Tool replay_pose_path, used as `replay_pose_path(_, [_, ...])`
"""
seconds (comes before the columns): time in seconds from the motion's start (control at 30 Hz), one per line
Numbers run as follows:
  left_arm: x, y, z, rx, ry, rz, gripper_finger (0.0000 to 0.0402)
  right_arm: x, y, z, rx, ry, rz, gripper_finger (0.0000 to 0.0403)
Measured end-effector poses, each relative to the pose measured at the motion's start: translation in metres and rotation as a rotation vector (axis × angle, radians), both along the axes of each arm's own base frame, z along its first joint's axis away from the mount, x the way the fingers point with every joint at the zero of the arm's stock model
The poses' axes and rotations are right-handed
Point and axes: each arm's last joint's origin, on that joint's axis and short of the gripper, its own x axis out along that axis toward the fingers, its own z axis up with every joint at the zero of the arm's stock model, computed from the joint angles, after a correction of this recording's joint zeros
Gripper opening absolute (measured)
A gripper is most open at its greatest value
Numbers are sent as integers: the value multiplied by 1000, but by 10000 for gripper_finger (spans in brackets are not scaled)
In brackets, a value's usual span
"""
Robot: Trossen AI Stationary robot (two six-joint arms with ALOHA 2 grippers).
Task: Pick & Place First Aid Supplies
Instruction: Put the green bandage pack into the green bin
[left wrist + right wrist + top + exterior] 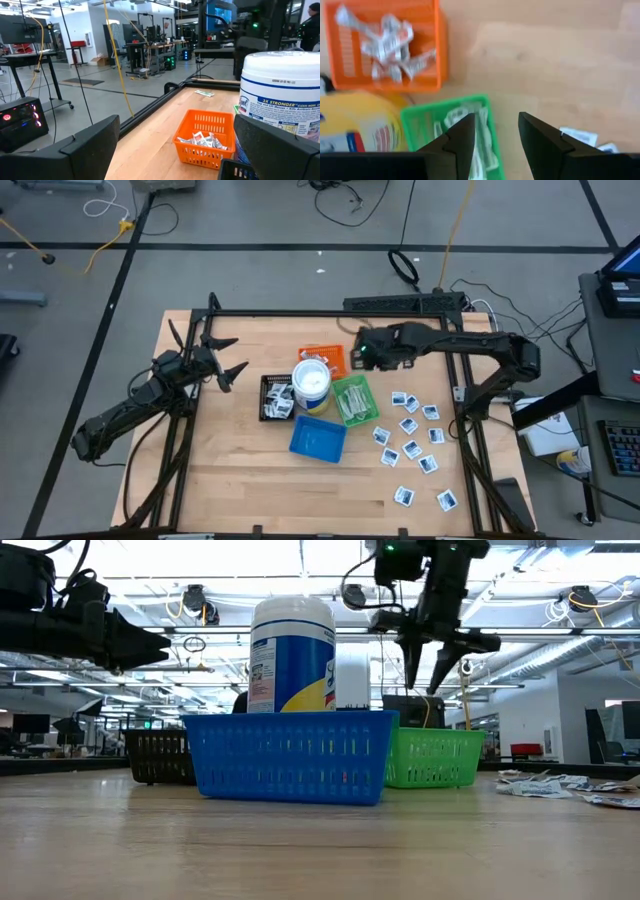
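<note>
Roughly a dozen loose packets [413, 442] lie scattered on the table [220, 480] on the right arm's side, well apart from the tray cluster in the middle. That's the relation the next pick depends on, in my read: the right gripper [366, 352] hangs high over bare table, right of the orange tray [335, 358] and behind the green tray [362, 395], so the scatter lies toward the table's front-right from it. The nearest packets sit just beyond the green tray's outer edge.

Right gripper: fingers partly apart, narrow gap, nothing between them in the wrist view. It points straight down; the low view shows it well above the tray rims.

Left gripper [226, 360]: spread wide, empty, parked at the far left of the table, aimed toward the trays. The scatter is well out of its way, so the right arm is the obvious one for the loose packets.

Packets: small, flat, white squares with dark print, lying at mixed angles; they lie separately, with gaps between them. No real long axis on the squares.

More supplies already sit in the orange, green and black tray [272, 398]; the blue tray [318, 439] looks empty. The white tub [311, 383] stands in the middle of the trays.
</note>
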Motion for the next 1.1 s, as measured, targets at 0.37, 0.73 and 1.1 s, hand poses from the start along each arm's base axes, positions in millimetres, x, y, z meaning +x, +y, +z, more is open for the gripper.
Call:
replay_pose_path(0.37, [0, 0, 0, 0, 0, 0, 397, -78, -42, -18, -3, 40, -240, 144])
replay_pose_path(0.73, [0, 0, 0, 0, 0, 0, 397, -142, -77, -35, -93, 126, -472, 141])
replay_pose_path(1.1, [0, 0, 0, 0, 0, 0, 397, -149, -112, -61, -69, 175, -537, 139])
